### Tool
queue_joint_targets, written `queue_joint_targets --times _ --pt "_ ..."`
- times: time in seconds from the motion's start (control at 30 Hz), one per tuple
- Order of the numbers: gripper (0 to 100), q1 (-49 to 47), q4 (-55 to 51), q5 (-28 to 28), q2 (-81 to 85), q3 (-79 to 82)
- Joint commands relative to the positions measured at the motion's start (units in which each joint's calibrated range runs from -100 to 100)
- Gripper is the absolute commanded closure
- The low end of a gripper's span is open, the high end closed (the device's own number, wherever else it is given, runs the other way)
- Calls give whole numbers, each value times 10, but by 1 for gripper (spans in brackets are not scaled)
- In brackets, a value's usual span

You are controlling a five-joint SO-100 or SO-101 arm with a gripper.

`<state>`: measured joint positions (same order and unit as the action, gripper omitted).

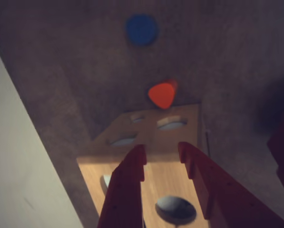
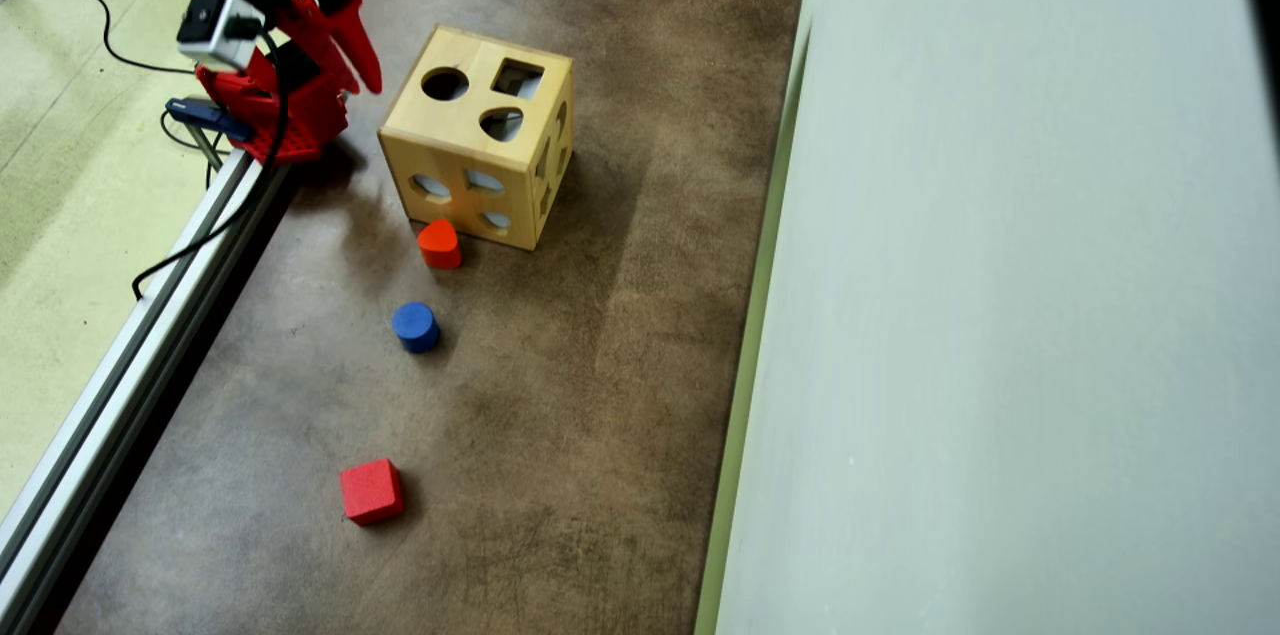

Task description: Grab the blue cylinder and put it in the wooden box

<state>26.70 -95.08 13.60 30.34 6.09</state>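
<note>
The blue cylinder (image 2: 415,326) stands on its flat end on the brown table, well below the wooden box (image 2: 478,130) in the overhead view. In the wrist view the blue cylinder (image 1: 142,29) lies far ahead at the top, beyond the box (image 1: 151,135). My red gripper (image 1: 161,151) hovers over the box's near top face, open, with nothing between its fingers. Seen from overhead, the gripper (image 2: 360,80) hangs just left of the box, far from the cylinder.
A red-orange rounded block (image 2: 439,244) sits against the box's lower face, between box and cylinder. A red cube (image 2: 371,491) lies further down the table. A pale wall (image 2: 1000,265) borders the table's right side and a metal rail (image 2: 150,315) its left.
</note>
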Motion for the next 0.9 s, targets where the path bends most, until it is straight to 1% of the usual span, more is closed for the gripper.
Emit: queue_joint_targets --times 0.0,0.07,0.2,0.33,0.47,0.6,0.8,0.87 --pt "88 76 85 13 -29 -5" --pt "88 116 134 13 -41 -5" --pt "88 134 186 14 -80 -5" --pt "88 133 187 16 -161 -6" --pt "88 133 188 37 -245 -14" --pt "88 133 189 52 -270 -14" --pt "79 108 189 61 -272 -14" --pt "78 108 191 61 -272 -14"
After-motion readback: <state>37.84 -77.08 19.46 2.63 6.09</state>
